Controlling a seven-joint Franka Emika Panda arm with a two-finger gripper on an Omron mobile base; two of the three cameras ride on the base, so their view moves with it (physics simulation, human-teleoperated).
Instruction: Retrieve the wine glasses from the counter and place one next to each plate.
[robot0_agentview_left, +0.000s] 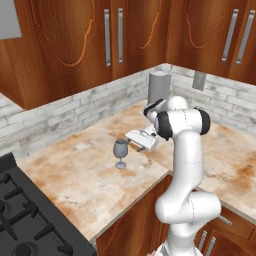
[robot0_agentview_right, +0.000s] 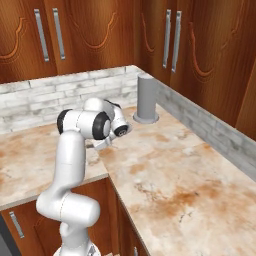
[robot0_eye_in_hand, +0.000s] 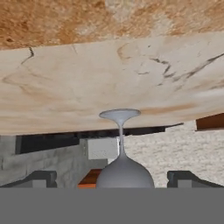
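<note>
The counter (robot0_agentview_left: 90, 170) is seen across mid-frame in the left base view. The glass (robot0_agentview_left: 120, 153) stands upright on it at centre, just left of the gripper (robot0_agentview_left: 131, 138). In the hand view, the released fingers (robot0_eye_in_hand: 40, 179) flank its bowl, apparently without contact.

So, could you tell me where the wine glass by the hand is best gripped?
Probably the bowl of the wine glass, approached level from the side. It stands upright on the counter, its stem is thin, and the open gripper already flanks the bowl.
</note>
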